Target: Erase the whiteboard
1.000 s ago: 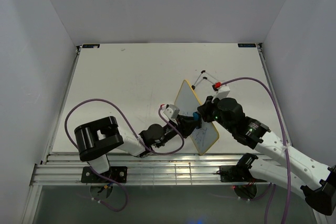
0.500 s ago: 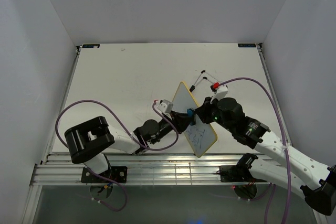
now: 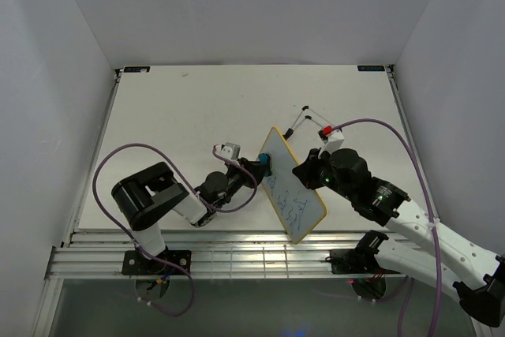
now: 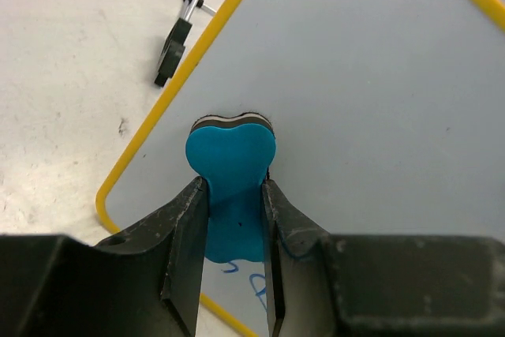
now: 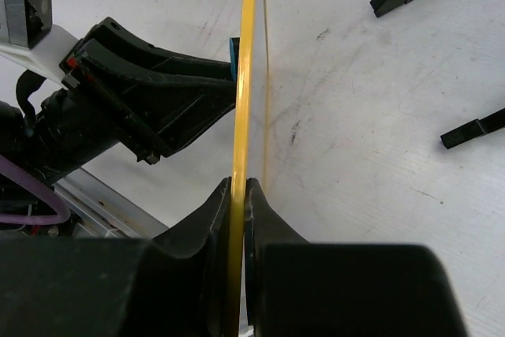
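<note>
Your right end effector (image 5: 238, 183) is clamped on the yellow frame of the board (image 3: 292, 195), holding it tilted on edge near the front of the worktop (image 3: 181, 116), between the two arms. I cannot tell whether its lower edge touches the worktop. Your left end effector (image 4: 234, 187) is clenched on the blue eraser (image 4: 233, 147), whose felt face rests on the board close to one rounded corner.

The blue scribbles (image 3: 296, 207) lie toward the near end of the face, so send the stroke there. Draw the eraser across them with the felt flat, in overlapping passes. Press lightly. The board is held by one edge only, and I judge a hard push could pivot it in the right grip or twist the eraser between the fingers. Brace with the right arm as you wipe, and lift off short of the frame.
</note>
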Controlling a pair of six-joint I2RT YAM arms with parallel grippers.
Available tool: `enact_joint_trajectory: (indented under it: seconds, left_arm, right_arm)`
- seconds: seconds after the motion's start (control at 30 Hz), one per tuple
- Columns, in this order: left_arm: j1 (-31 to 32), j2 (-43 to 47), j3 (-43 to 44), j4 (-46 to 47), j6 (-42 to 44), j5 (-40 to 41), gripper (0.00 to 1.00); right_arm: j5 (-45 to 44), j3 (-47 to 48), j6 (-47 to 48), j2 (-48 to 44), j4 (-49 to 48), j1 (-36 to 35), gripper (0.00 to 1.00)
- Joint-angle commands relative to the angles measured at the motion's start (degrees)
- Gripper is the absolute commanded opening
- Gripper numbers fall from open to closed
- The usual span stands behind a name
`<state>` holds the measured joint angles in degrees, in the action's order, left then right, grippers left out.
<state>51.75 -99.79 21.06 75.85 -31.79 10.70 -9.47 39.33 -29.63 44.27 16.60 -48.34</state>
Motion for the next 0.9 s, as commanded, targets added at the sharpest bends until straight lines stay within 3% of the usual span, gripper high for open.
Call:
enact_joint_trajectory:
  seconds: [0.0,0.13,0.4,0.7,0.87]
  left_arm:
    - [0.4,-1.8,-2.3,2.3,-2.2,-4.2,0.0]
    - [5.3,-0.8,-4.0,5.4,-2.4,-4.3,0.0]
    - [17.1,-0.6,1.7,5.3,3.4,0.5,0.0]
    - [24.0,2.0,12.4,-6.7,18.5,0.3,0.0]
    - [26.1,2.8,13.9,-9.4,22.0,1.7,0.0]
  right_arm:
    - [7.3,1.8,-4.2,-1.5,-9.7,-1.9,0.08]
    - [4.1,1.5,-2.8,-0.7,-10.1,-1.4,0.08]
    - [6.3,3.5,-5.3,3.2,-12.5,-1.0,0.08]
    - [8.8,0.5,-10.4,2.2,-12.6,-0.4,0.08]
    - [8.9,0.0,-11.9,1.3,-12.7,0.2,0.08]
